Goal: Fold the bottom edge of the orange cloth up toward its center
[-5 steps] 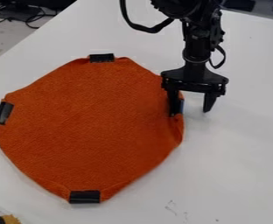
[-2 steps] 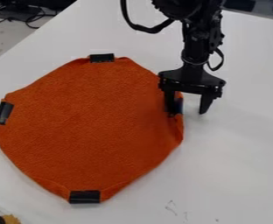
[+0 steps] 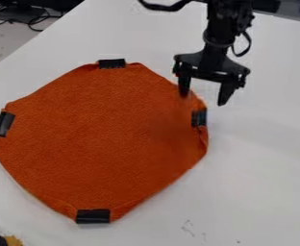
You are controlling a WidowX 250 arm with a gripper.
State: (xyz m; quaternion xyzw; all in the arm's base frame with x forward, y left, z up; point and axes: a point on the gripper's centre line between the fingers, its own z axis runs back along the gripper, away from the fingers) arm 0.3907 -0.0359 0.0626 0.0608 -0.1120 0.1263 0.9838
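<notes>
The orange cloth (image 3: 98, 139) lies spread on the white counter (image 3: 255, 187), and its black patch on the view's right side (image 3: 199, 118) is now fully exposed. A moment ago the pincer (image 3: 203, 99) had one finger over that patch, hiding part of it; since then it has drawn up the view, seemingly lifting. It is released, its two fingers well apart and nothing between them, with one finger in front of the cloth's upper right edge and the other beyond it.

That right edge has shifted slightly outward, while the top patch (image 3: 111, 63), left patch (image 3: 3, 124) and bottom patch (image 3: 93, 216) look unmoved. So the change seems confined to one side: the cloth is a little wider there, with its middle still broadly flat. I judge this a small gain in spreading it, though whether the fingertips still brush the fabric I cannot tell. Any further adjustment would need a fresh approach to the edge.
</notes>
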